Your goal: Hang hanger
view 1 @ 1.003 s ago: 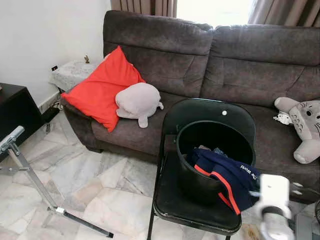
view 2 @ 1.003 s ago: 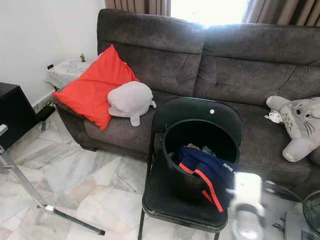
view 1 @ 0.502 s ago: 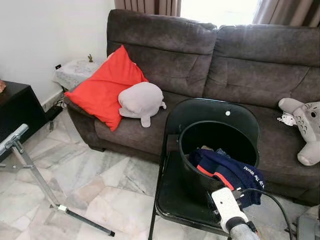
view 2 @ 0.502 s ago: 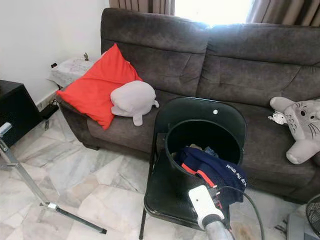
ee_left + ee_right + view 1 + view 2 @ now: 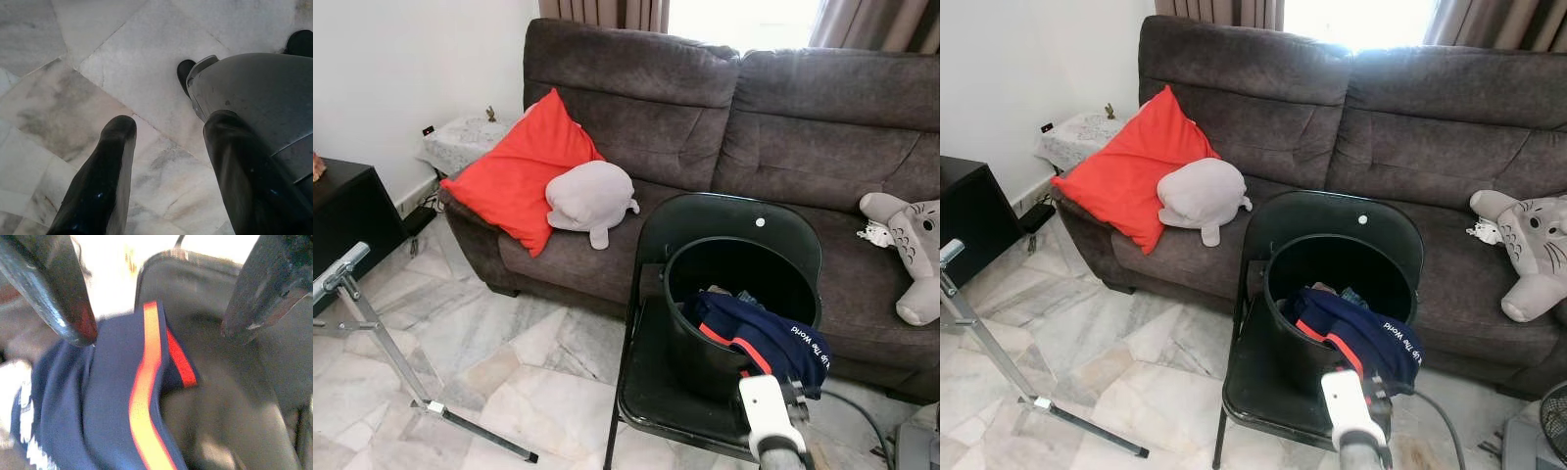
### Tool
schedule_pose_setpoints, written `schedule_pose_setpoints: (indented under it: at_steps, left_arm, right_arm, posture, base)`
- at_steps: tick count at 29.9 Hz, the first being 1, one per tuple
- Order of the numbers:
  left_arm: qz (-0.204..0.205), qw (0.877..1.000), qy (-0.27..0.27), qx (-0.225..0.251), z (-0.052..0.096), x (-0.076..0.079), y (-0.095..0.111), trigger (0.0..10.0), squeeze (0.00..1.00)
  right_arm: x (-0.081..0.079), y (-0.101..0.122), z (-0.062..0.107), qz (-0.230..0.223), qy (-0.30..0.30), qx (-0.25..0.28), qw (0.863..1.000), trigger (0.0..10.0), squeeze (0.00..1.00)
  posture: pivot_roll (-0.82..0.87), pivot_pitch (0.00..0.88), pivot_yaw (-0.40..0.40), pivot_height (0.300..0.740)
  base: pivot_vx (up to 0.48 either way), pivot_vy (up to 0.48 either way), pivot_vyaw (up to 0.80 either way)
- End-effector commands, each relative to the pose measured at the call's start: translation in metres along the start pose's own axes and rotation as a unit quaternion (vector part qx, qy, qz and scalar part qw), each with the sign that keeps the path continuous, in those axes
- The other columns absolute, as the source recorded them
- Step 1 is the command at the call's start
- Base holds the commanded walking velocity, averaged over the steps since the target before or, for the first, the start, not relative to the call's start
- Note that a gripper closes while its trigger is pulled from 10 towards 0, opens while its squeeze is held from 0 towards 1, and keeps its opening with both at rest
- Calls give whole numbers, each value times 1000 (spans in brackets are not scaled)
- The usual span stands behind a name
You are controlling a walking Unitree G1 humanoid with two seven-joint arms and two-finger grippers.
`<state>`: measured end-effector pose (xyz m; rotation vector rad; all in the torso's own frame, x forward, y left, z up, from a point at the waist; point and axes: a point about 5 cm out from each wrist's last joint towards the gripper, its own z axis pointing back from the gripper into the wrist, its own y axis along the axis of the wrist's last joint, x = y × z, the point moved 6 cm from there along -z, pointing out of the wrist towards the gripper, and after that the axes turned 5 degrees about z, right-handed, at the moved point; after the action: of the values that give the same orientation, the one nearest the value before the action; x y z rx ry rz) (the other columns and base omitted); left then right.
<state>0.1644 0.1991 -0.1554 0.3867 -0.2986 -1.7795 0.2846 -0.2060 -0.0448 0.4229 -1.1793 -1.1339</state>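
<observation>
A black folding chair (image 5: 651, 392) stands on the marble floor (image 5: 499, 362) in front of a dark grey fabric sofa (image 5: 705, 117), its seat edge near the robot and its curved back close to the sofa cushions. On the seat sits a round black bucket (image 5: 690, 348), smooth-walled, its rim open at the top. A navy garment (image 5: 759, 338) with an orange-red stripe and white lettering drapes over the bucket's near rim and hangs down the outside wall.

The right tool (image 5: 156, 328) hangs just in front of that draped cloth, its two fingers spread wide with the striped fold between and beyond them, touching nothing that can be made out. No hanger can be made out in these views.

The left tool (image 5: 168, 166) hangs low over the marble tiles, its fingers spread apart with nothing between them.

Open floor lies to the robot's left of the chair, up to a slanted metal stand (image 5: 382, 352). A red cushion (image 5: 514, 171) and a soft grey plush (image 5: 587, 196) rest on the sofa's left end; another plush (image 5: 911, 245) lies at its right end.
</observation>
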Motion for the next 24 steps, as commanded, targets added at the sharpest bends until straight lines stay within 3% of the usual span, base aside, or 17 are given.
schedule_pose_setpoints:
  at_steps: [1,7,17,24]
  left_arm:
    - [0,1000,-14,-15,0,10,-9,10000,0]
    - [0,1000,-14,-15,0,10,-9,10000,0]
    - [-1,1000,-14,-15,0,10,-9,10000,0]
    - [-1,1000,-14,-15,0,10,-10,10000,0]
  right_arm:
    - [3,-2,-2,-19,-15,-9,1000,10000,0]
    - [12,-16,-8,-31,-45,-38,998,10000,0]
    - [-1,12,-19,-41,-1,17,999,10000,0]
    - [5,22,-23,-31,-21,35,999,10000,0]
  posture:
    - [-44,0,-22,740]
    - [-36,0,-19,740]
    - [-37,0,-17,740]
    - [-26,0,-16,740]
  base:
    - [0,0,0]
    - [0,0,0]
    - [0,0,0]
    - [0,0,0]
